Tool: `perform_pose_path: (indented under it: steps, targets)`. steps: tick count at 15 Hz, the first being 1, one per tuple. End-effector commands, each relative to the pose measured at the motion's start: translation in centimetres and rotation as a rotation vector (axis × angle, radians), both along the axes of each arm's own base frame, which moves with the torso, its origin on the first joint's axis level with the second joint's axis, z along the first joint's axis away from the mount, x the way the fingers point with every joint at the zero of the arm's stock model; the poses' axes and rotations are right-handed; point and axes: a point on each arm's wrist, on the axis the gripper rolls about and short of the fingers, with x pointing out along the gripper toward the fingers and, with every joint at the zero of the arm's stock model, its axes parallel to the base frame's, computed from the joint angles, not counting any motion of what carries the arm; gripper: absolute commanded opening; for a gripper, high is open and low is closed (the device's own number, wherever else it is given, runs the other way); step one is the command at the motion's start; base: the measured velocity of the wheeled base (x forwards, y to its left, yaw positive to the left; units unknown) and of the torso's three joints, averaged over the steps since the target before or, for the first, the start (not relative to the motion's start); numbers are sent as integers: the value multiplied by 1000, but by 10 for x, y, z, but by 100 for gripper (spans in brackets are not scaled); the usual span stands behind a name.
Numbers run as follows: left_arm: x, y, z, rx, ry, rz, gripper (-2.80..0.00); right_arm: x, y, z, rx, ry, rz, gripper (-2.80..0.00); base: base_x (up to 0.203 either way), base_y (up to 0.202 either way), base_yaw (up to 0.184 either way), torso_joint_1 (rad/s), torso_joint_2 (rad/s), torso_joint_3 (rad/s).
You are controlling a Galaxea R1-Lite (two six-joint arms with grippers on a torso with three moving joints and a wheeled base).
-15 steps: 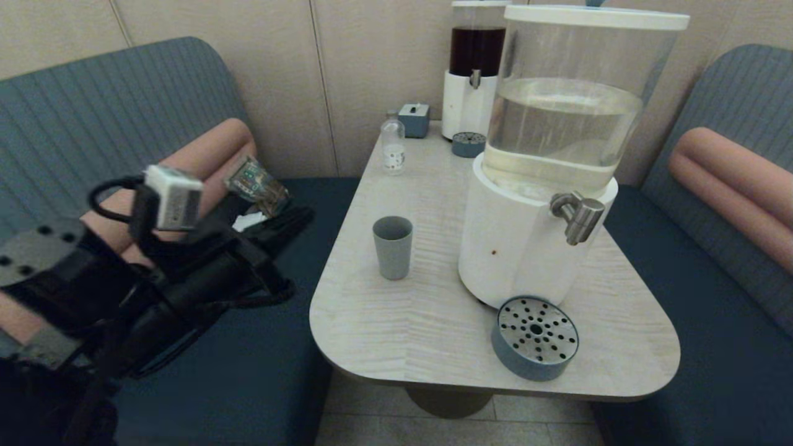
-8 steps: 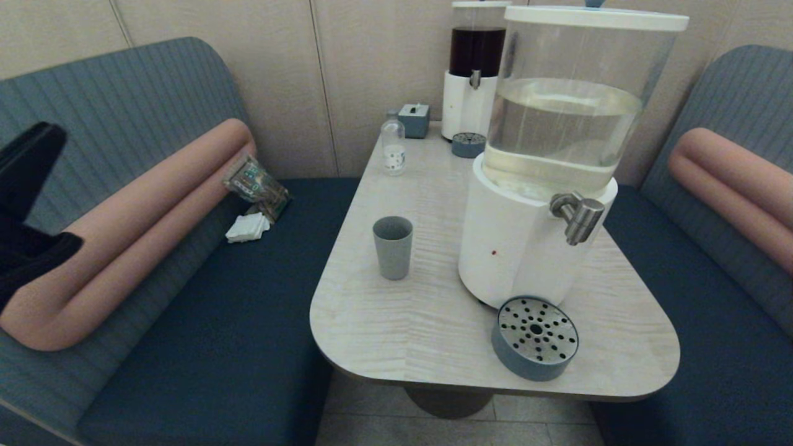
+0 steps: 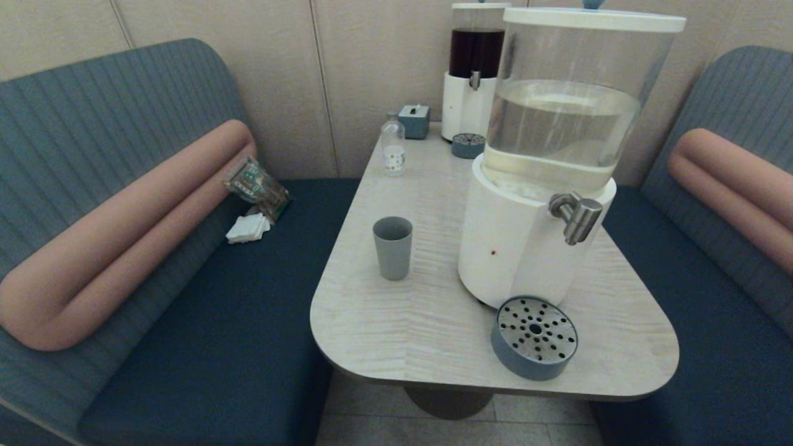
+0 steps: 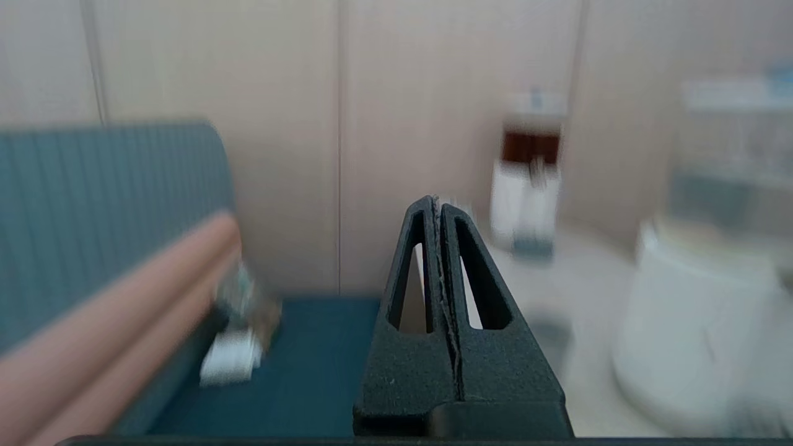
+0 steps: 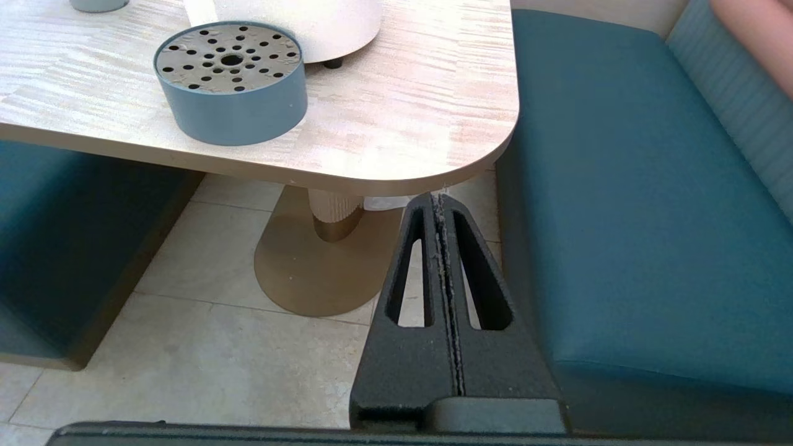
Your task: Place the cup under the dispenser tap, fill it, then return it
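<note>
The grey-blue cup (image 3: 392, 247) stands upright on the table, left of the big white-based dispenser (image 3: 526, 248). Its brushed-metal tap (image 3: 577, 217) juts out toward the right, above the table and beyond the perforated drip tray (image 3: 535, 336). Neither arm shows in the head view. My left gripper (image 4: 437, 201) is shut and empty, out to the left over the blue bench, well short of the cup. My right gripper (image 5: 438, 198) is shut and empty, low beside the table's near right corner, above the floor.
A dark-liquid dispenser (image 3: 474, 68), a small drip tray (image 3: 468, 144), a clear bottle (image 3: 393, 147) and a small blue box (image 3: 414, 119) stand at the table's far end. A packet (image 3: 256, 184) and a white napkin (image 3: 248, 228) lie on the left bench.
My left arm, which filled the lower left of the head view a second ago, has swung left and out of that view. The cup and the dispenser have not moved.
</note>
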Motion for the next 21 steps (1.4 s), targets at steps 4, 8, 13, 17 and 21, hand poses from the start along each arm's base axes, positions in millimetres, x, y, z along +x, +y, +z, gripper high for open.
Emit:
perform_pose_path:
  steps: [4,8,13,17,21]
  targets:
    - [-21,-1,-110,110,399,15,-280,0,0,0,-1,2,0,-280,0,0,0,0,0,0]
    - [-15,1,-130,149,523,76,-280,0,0,0,-1,1,0,-280,0,0,0,0,0,0]
    - [-15,1,-132,135,525,89,-280,0,0,0,0,0,0,-280,0,0,0,0,0,0]
    - [-15,1,-132,135,525,89,-280,0,0,0,-1,0,0,-280,0,0,0,0,0,0]
    - [-15,1,-132,135,526,89,-280,0,0,0,-1,-1,0,-280,0,0,0,0,0,0]
